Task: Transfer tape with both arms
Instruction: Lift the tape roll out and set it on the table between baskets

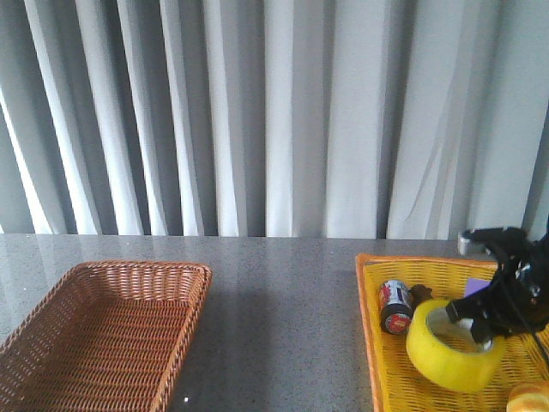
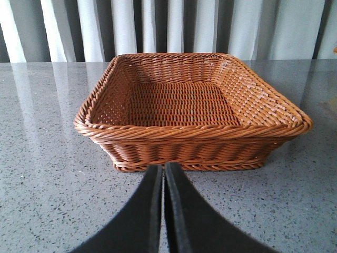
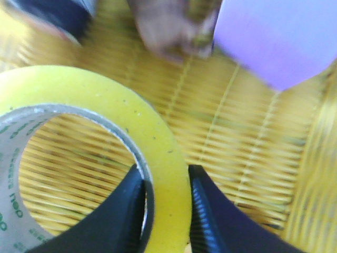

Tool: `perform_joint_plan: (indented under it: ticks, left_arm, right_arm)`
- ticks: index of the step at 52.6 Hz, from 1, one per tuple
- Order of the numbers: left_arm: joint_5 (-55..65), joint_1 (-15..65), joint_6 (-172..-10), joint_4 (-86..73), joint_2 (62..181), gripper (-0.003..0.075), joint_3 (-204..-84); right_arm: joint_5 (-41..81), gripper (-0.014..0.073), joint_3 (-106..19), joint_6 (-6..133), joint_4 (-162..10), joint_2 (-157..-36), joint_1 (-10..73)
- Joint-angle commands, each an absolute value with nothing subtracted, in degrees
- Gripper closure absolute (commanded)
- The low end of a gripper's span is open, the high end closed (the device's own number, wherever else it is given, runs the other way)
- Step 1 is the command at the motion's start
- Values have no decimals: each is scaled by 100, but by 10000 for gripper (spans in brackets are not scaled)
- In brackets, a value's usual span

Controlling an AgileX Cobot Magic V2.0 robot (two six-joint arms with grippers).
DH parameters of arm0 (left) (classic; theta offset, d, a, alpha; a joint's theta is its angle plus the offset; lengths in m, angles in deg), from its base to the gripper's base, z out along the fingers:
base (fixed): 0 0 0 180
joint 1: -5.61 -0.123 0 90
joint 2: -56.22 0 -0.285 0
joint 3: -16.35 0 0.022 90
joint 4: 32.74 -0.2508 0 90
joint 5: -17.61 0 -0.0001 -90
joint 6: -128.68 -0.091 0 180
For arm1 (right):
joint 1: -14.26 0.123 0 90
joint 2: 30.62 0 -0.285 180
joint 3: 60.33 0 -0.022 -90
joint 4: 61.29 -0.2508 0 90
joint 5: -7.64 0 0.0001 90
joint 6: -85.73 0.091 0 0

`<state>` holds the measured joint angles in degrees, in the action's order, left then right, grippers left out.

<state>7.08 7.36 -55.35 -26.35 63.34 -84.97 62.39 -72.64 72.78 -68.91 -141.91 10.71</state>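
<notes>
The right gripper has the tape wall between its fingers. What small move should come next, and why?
Probably a short lift straight up. The right gripper grips the wall of the tape, one finger inside the core and one outside, and the roll is tilted in the yellow basket beside the small can. Lifting clears the rim before moving toward the left gripper.

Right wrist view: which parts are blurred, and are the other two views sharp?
Right wrist view: the purple cube and the far items are smeared, the tape near the right gripper sharper. Left wrist view: sharp, curtain reflections on the table. Front view: soft, pale backlit curtain.
</notes>
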Motion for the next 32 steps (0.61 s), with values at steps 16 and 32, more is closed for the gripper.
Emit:
perform_joint_plan:
  ticks: [16,32]
  left_arm:
    - [1167,737,-5485,-2610,6360,727,-8655]
    - [1167,737,-5485,-2610,6360,727,-8655]
  right_arm:
    - [5331,599,-7477,4722,-10559,-12861,2021]
    - [4507,595,-7477,4705,-10101,-14082,3188]
